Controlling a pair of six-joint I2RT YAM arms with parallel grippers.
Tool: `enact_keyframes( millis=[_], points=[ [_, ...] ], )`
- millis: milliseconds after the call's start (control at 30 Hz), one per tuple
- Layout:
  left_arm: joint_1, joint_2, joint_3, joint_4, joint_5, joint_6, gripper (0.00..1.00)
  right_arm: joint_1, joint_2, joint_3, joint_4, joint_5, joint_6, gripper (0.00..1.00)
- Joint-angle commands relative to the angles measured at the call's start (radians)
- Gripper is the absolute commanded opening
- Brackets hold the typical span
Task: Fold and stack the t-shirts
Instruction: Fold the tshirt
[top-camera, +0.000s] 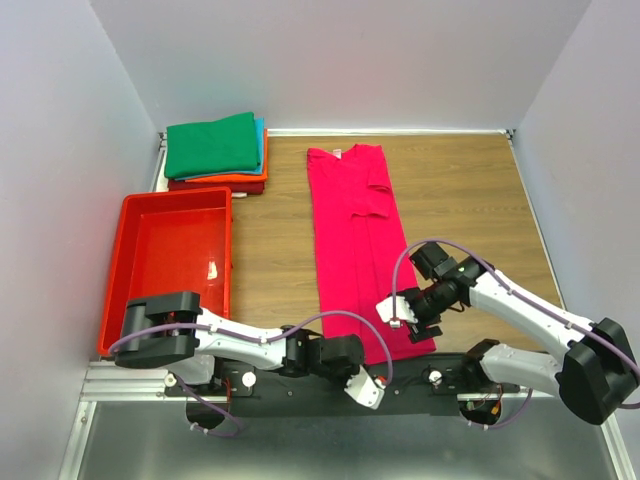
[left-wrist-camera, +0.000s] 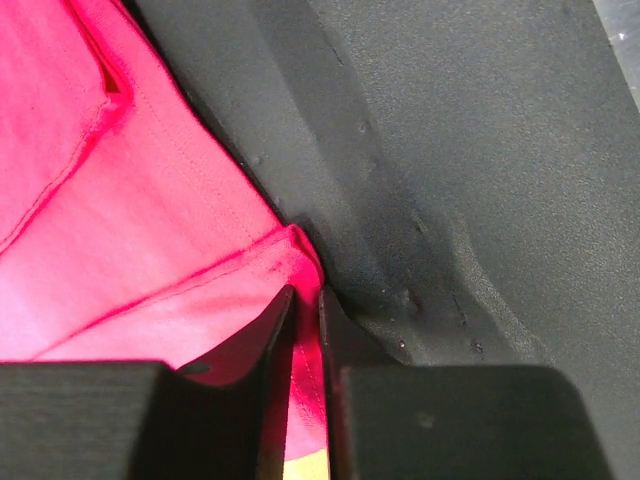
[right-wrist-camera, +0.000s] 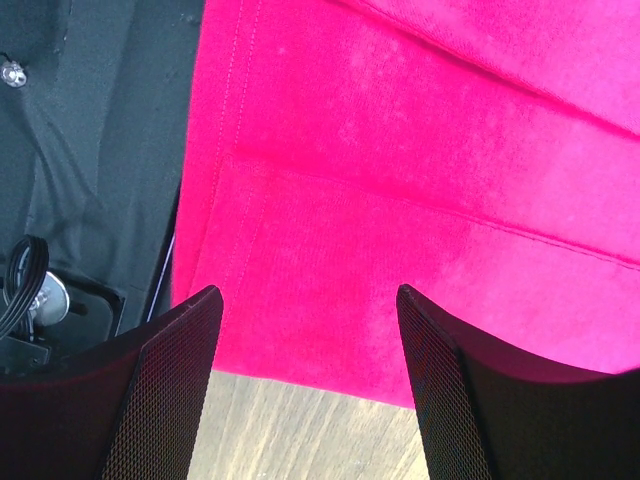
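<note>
The magenta-pink t-shirt (top-camera: 355, 230) lies folded lengthwise as a long strip down the middle of the table, collar at the far end. My left gripper (top-camera: 368, 385) is at the shirt's near hem by the arm bases. In the left wrist view my left gripper (left-wrist-camera: 305, 300) is shut on a pinch of the shirt's hem (left-wrist-camera: 150, 200). My right gripper (top-camera: 405, 322) is open over the shirt's near right corner. In the right wrist view my right gripper (right-wrist-camera: 308, 300) has its jaws wide apart above the hem (right-wrist-camera: 400, 150), holding nothing. The folded shirts (top-camera: 213, 147), green on top of teal-blue, orange and dark red, are stacked at the far left.
A red plastic tray (top-camera: 127, 250) stands at the left, just in front of the stack. The black base plate (left-wrist-camera: 480, 150) runs along the near edge under the shirt's hem. Bare wooden tabletop (top-camera: 470, 190) lies to the right of the shirt. Grey walls enclose the table.
</note>
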Motion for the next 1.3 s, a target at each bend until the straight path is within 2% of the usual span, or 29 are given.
enact_keyframes(
  millis=[0,33,100,133,167,300,467,667,800,1033,1267],
  points=[
    [0.004,0.048,-0.026,-0.074,-0.073,0.003,0.17,0.006,-0.023,0.006,-0.004,0.017,0.023,0.77],
    [0.004,0.046,-0.028,-0.072,-0.090,0.004,0.12,0.006,-0.026,0.004,-0.005,0.022,0.024,0.77],
    [0.007,0.046,-0.027,-0.072,-0.096,0.007,0.09,0.006,-0.030,0.002,-0.013,0.026,0.020,0.77],
    [0.013,0.042,-0.025,-0.072,-0.100,0.009,0.01,0.006,-0.030,0.001,-0.014,0.028,0.018,0.77],
    [0.015,0.039,-0.025,-0.072,-0.100,0.009,0.00,0.006,-0.033,-0.002,-0.017,0.028,0.010,0.77],
    [0.032,0.013,-0.016,-0.074,-0.102,0.006,0.00,0.006,-0.025,-0.007,-0.033,0.016,-0.013,0.77],
    [0.058,-0.101,-0.034,-0.069,-0.062,0.011,0.00,0.006,0.012,-0.004,-0.071,-0.043,-0.080,0.80],
    [0.081,-0.211,-0.063,-0.056,0.004,0.017,0.00,0.008,0.096,0.009,-0.065,-0.046,-0.105,0.79],
    [0.088,-0.199,-0.053,-0.057,0.033,0.020,0.00,0.028,0.101,-0.005,-0.036,-0.066,-0.066,0.78],
    [0.131,-0.158,-0.028,-0.054,0.082,0.023,0.00,0.137,0.112,-0.017,0.038,-0.047,0.081,0.75],
    [0.202,-0.237,-0.049,-0.030,0.110,0.006,0.00,0.151,0.079,-0.017,0.062,0.003,0.153,0.73]
  ],
)
